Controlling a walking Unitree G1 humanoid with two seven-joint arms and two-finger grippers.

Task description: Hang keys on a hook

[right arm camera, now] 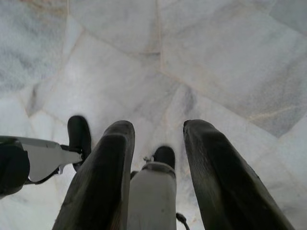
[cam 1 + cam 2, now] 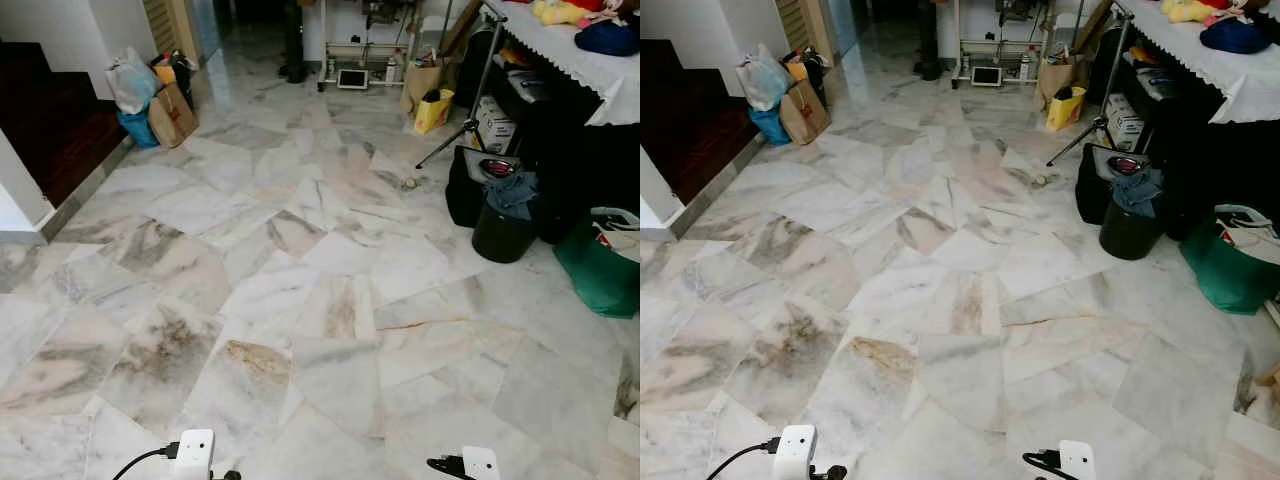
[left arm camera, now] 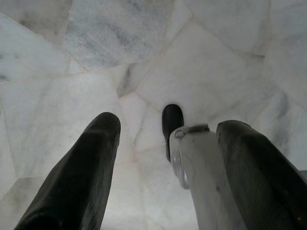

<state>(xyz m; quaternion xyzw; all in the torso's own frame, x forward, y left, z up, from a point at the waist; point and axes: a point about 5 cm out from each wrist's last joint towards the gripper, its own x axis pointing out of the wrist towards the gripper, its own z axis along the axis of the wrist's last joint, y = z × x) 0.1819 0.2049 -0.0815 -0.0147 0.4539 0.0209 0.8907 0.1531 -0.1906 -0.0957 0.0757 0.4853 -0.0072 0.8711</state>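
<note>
Both arms hang low over a marble floor [image 2: 300, 300]. In the left wrist view my left gripper [image 3: 171, 123] points down at the tiles, its two black fingers [image 3: 91, 163] spread wide and holding nothing. My right gripper [image 1: 159, 126] also stands open and holds nothing, with its fingers [image 1: 211, 167] aimed at the floor. My own white legs and dark feet show below both grippers. The white wrist housings [image 2: 193, 452] sit at the bottom edge of the eye views.
Shopping bags [image 2: 150, 95] stand at the back left beside a dark raised step [image 2: 55, 135]. On the right are a cloth-covered table [image 2: 585, 65], a tripod [image 2: 470, 110], a black bin [image 2: 503, 228] and a green bag [image 2: 600, 270]. A yellow bag [image 2: 433, 110] stands farther back.
</note>
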